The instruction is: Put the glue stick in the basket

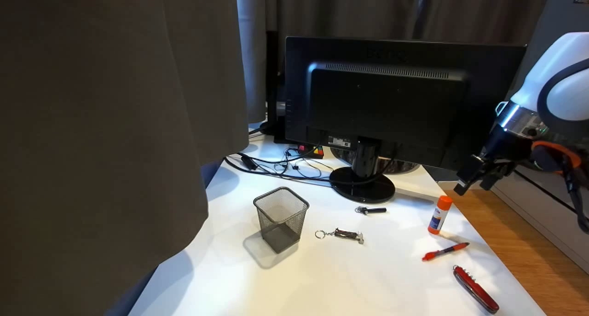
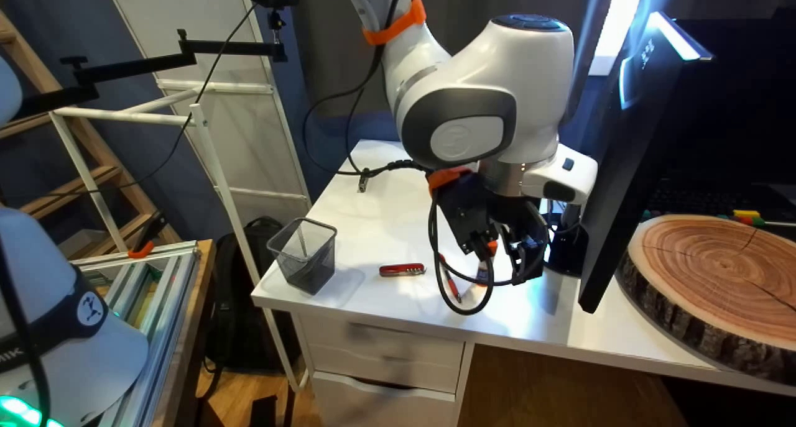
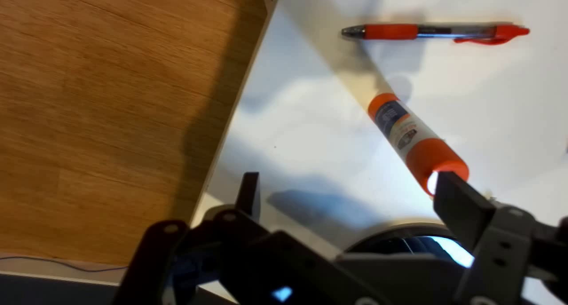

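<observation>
The glue stick point(image 1: 440, 215), white with an orange cap and base, stands upright on the white table near its edge. It also shows in the wrist view point(image 3: 410, 134) and partly behind a cable in an exterior view point(image 2: 483, 273). The basket point(image 1: 283, 221), an empty black wire-mesh cup, stands across the table; it also shows in an exterior view point(image 2: 306, 259) and is out of the wrist view. My gripper point(image 1: 473, 187) is open and empty, above and to the side of the glue stick. In the wrist view point(image 3: 347, 176) one finger overlaps the cap; touching cannot be told.
A red pen point(image 3: 435, 31) and a red pocket knife point(image 1: 476, 290) lie near the glue stick. A hammer keychain point(image 1: 348, 235) and a small black keyring item point(image 1: 372, 210) lie mid-table. A monitor point(image 1: 405, 104) stands beside the arm. A wood slice point(image 2: 727, 278) lies beyond it.
</observation>
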Robot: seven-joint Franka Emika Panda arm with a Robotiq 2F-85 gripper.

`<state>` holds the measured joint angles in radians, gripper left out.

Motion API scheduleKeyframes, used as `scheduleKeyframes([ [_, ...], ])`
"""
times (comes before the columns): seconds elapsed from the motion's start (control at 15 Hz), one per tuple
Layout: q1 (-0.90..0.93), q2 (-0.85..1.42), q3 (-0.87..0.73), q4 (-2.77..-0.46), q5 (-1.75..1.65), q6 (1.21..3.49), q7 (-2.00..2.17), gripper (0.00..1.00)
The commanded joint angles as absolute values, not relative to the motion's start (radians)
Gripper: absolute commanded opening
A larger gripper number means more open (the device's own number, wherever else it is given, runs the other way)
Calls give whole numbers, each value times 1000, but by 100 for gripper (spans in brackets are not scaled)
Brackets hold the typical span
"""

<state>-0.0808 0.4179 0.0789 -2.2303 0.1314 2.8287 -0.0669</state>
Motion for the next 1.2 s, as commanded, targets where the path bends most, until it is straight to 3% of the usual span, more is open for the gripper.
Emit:
scheduleKeyframes([
  [0.0, -99, 431, 108, -2216, 159, 2827, -97, 100],
  [0.47, -120, 449, 156, -2191, 188, 2826, -130, 100],
  [1.0, 44, 417, 37, -2218, 70, 2843, 3, 100],
  [1.13, 79, 435, 5, -2202, 35, 2831, 43, 81],
])
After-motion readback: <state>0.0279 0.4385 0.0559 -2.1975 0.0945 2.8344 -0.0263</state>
